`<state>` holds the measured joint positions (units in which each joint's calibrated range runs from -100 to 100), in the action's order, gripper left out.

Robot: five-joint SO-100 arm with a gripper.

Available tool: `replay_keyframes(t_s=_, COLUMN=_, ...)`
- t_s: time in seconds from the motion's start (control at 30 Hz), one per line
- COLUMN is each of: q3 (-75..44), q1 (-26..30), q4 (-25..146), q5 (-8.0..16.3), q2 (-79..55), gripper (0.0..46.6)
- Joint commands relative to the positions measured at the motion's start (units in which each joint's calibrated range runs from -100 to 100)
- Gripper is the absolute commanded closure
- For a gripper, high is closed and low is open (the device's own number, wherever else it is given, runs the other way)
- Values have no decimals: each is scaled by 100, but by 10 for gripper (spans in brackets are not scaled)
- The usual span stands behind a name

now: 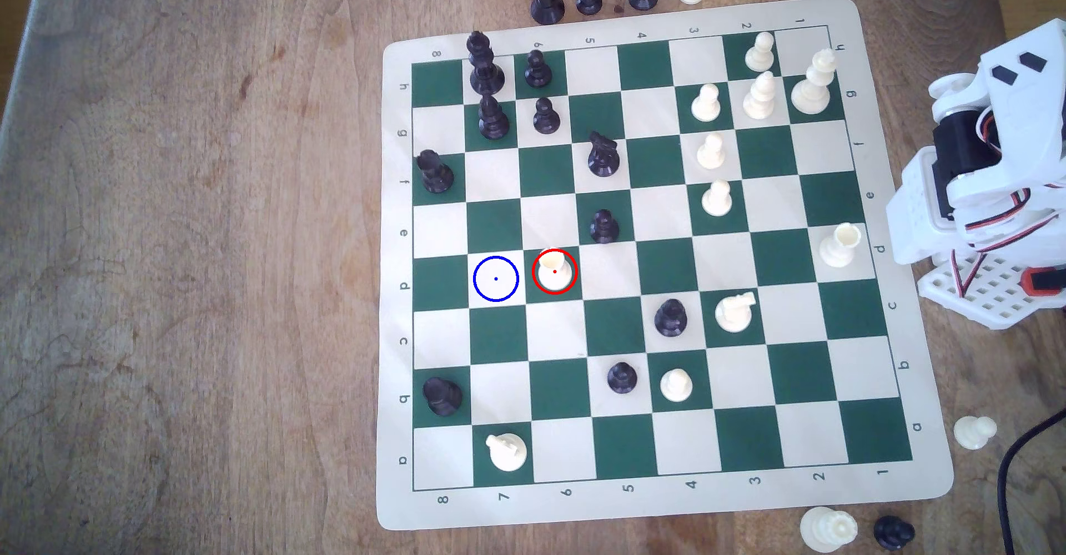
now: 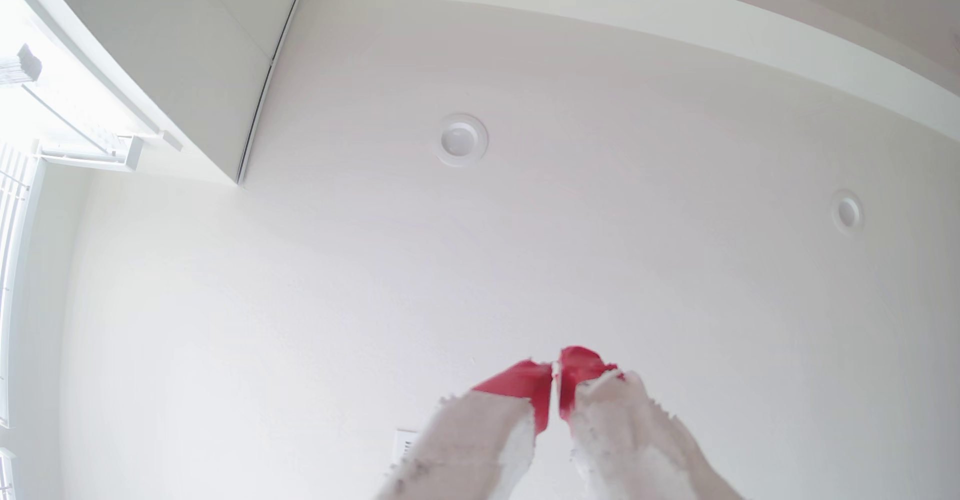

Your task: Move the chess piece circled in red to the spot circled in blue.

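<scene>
gripper: the gripper (image 2: 557, 386) points up at the ceiling in the wrist view, its red-tipped fingers (image 2: 524, 383) pressed nearly together with nothing between them.
arm: the arm (image 1: 992, 186) sits folded off the board's edge at the exterior view's right, well apart from the target piece.
chess piece: the rook (image 1: 554, 271) ringed in red stands upright on a green square in row d, toward the board edge at the exterior view's left.
spot: the blue-ringed square (image 1: 495, 279) is cream, bare, and directly beside the rook's square, on the side nearer that same edge.
step in hand: judged as the reach, not yet begun.
doing it well: open the jaws before descending, come straight down over the rook's rim, grip the tower's body, lift just free, shift 1 square over, set it flat on the blue dot.
risk: a black pawn (image 1: 604, 226) stands near, diagonally toward the h edge; keep the fingers off it.
containers: none; the board (image 1: 398, 209) carries the pieces, and 9 more rest on the table (image 1: 173, 244) off its edges.
</scene>
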<state>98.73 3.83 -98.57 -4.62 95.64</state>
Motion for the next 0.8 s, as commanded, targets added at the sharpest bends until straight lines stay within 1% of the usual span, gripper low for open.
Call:
replay_keyframes(t_s=0.0, q3=117, q1=-43, q4=192, q5=-10, q2=11, gripper=464)
replay_keyframes(t_s=0.27, q3=117, q1=-129, q4=2109, q5=-10, q2=11, gripper=464)
replay_keyframes(t_s=0.4, q3=99, q1=-153, q4=3509, q5=-10, q2=11, gripper=464)
replay_keyframes(t_s=0.43, q3=36, q1=-153, q4=4222, q5=15, q2=11, gripper=464)
replay_keyframes(t_s=0.57, q3=-345, q1=-161, q4=5934, q5=20, q2=11, gripper=464)
replay_keyframes(t_s=0.6, q3=-671, q1=-161, q4=7006, q5=24, q2=11, gripper=464)
replay_keyframes(t_s=0.63, q3=-834, q1=-168, q4=7465, q5=24, q2=11, gripper=464)
replay_keyframes(t_s=0.77, q3=-1551, q1=-426, q4=9603, q5=34, q2=11, gripper=464)
